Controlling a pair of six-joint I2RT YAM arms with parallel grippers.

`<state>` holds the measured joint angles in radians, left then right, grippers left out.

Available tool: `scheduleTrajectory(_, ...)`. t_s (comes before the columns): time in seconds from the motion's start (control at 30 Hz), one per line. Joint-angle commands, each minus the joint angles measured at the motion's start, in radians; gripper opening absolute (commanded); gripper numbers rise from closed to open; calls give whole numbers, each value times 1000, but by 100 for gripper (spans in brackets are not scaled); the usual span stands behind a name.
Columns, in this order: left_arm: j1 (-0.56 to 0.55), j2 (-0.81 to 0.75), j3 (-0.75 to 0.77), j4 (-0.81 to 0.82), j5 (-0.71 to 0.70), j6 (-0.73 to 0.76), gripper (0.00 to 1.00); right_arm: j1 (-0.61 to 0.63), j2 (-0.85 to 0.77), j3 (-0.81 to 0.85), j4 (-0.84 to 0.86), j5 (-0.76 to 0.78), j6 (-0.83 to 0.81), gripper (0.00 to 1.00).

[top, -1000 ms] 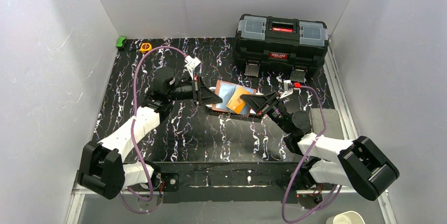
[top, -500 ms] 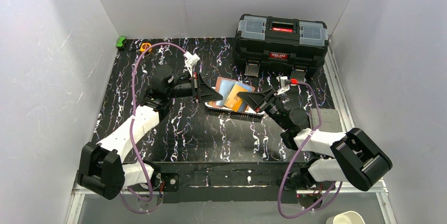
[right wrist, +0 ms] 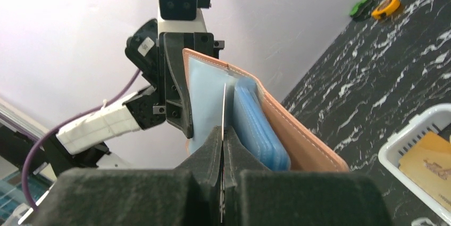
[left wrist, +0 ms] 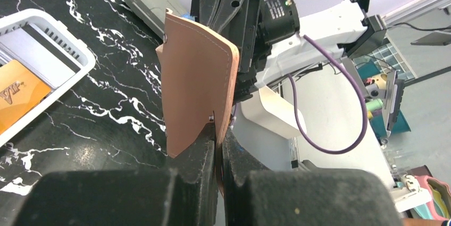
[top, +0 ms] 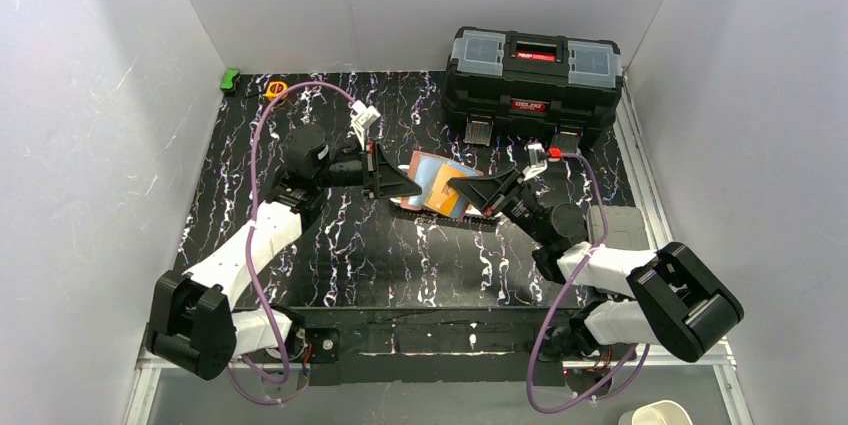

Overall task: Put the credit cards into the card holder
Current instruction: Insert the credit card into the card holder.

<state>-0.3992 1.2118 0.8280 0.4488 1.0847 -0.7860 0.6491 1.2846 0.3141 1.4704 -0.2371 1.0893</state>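
Over the table point(top: 400, 265), the card holder point(left wrist: 199, 77) was held up.
It was pinched tight by the left claw point(left wrist: 218, 141); a thin card point(right wrist: 224, 103) was pinched by the right claw point(right wrist: 223, 136) at its pockets. One orange card point(left wrist: 18, 90) was left in the basket point(left wrist: 88, 58).

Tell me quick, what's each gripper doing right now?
Left gripper: jaws shut on the edge of the holder.
Right gripper: jaws shut on a card, seen edge-on.
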Motion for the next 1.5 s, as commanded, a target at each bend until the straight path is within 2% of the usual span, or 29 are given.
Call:
scheduleTrajectory(0.0,-5,-29,-50,-59,59,143,0,6,38,41,-61,-156,-40,1)
scheduleTrajectory(0.13,-7,-14,-114,-274,30,394,0,5,128,54,-139,-247,-30,1)
scheduleTrajectory(0.23,-7,2,-192,-299,-46,458,0,6,206,78,-211,-315,-23,1)
scheduleTrajectory(0.4,-17,54,-287,-214,-210,408,0,7,273,88,-291,-358,-15,1)
scheduleTrajectory(0.5,-27,75,-328,-215,-312,392,0,12,252,103,-443,-360,-74,1)
scheduleTrajectory(0.6,-35,86,-344,-280,-404,406,0,35,208,145,-660,-332,-182,1)
scheduleTrajectory(0.7,-38,93,-342,-385,-523,425,0,62,179,172,-798,-284,-247,1)
scheduleTrajectory(0.9,-79,93,-348,-457,-633,390,0,111,205,189,-861,-259,-268,1)
scheduleTrajectory(1.13,-105,87,-366,-470,-651,369,1,124,315,276,-908,-285,-274,1)
scheduleTrajectory(1.27,-106,69,-371,-455,-612,351,3,124,350,314,-965,-279,-267,1)
scheduleTrajectory(1.47,-105,67,-386,-387,-564,297,19,124,340,303,-1032,-261,-286,1)
